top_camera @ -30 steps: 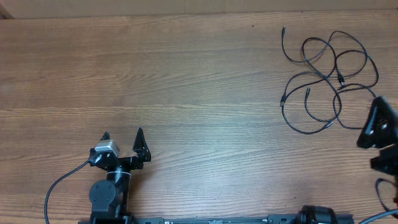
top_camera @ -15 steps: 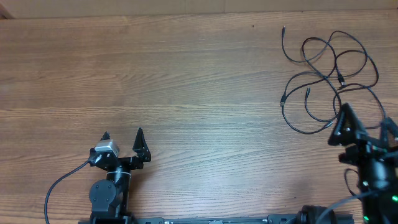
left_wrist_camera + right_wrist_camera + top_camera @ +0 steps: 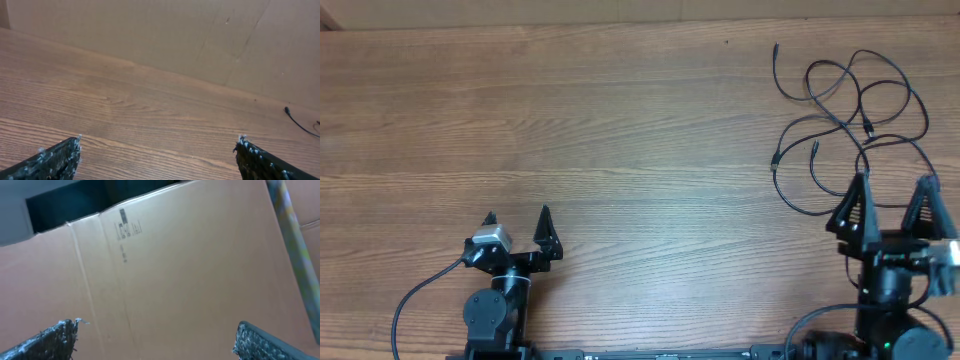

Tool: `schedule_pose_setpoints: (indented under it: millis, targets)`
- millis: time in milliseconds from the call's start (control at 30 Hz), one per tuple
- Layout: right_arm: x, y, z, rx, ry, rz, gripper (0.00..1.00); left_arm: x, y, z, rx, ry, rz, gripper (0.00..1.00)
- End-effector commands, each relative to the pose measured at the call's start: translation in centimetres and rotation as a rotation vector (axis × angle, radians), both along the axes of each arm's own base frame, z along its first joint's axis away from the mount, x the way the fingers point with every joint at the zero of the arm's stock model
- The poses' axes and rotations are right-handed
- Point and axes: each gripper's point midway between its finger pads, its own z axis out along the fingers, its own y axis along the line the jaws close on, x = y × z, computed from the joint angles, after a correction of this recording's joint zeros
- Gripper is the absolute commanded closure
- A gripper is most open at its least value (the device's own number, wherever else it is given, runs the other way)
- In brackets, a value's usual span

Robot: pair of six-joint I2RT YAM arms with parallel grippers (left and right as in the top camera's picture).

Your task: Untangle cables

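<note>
Where the wooden surface [image 3: 620, 120] reached its far right corner, the cables [image 3: 842, 122] lay in a loose black tangle. Several thin loops crossed one another and a few small plug tips poked out at the edges (one strand trailed off alone toward the upper left of the heap). They rested flat on the wood.

The right claw [image 3: 892, 182] stood just at the near edge of that tangle, its two fingers spread wide apart with nothing between them. From overhead its left fingertip overlapped the nearest loop, though whether it touched the cord could not be told. Its wrist camera was tipped upward, past the surface altogether. It showed only the two dark fingertips [image 3: 50, 337] at the bottom corners, a cardboard box [image 3: 175, 280] with a small printed mark near its top fold, and a pale pole [image 3: 292, 240] slanting down the right side.

The left claw [image 3: 516, 214] sat well apart from the cables, near the front edge on the left half of the surface. It was likewise released, its fingers splayed and empty. In its wrist view the fingertips [image 3: 57, 159] framed a stretch of wood grain that ran back to a cardboard wall [image 3: 150, 35]. At the far right of that view a single cable end [image 3: 299, 121] lay on the wood just before the wall.
</note>
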Motion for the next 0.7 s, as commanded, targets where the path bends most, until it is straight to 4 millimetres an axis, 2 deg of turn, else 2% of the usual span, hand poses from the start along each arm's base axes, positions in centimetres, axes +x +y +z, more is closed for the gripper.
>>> schedule_pose_setpoints:
  millis: [0,233,467,667]
  targets:
    - [0.0,0.2,-1.8,-0.003,-0.017,0.008,0.00,0.0,0.0,0.1,0.018,-0.008,-0.002,0.00]
    - [0.9,0.3,-5.9,0.004,0.025,0.018,0.00,0.0,0.0,0.1,0.018,-0.008,-0.002,0.01]
    - [3.0,1.2,-12.3,0.032,0.231,0.056,0.00,0.0,0.0,0.1,0.018,-0.008,-0.002,0.00]
    - [3.7,1.3,-17.2,0.042,0.433,0.052,0.00,0.0,0.0,0.1,0.018,-0.008,-0.002,0.01]
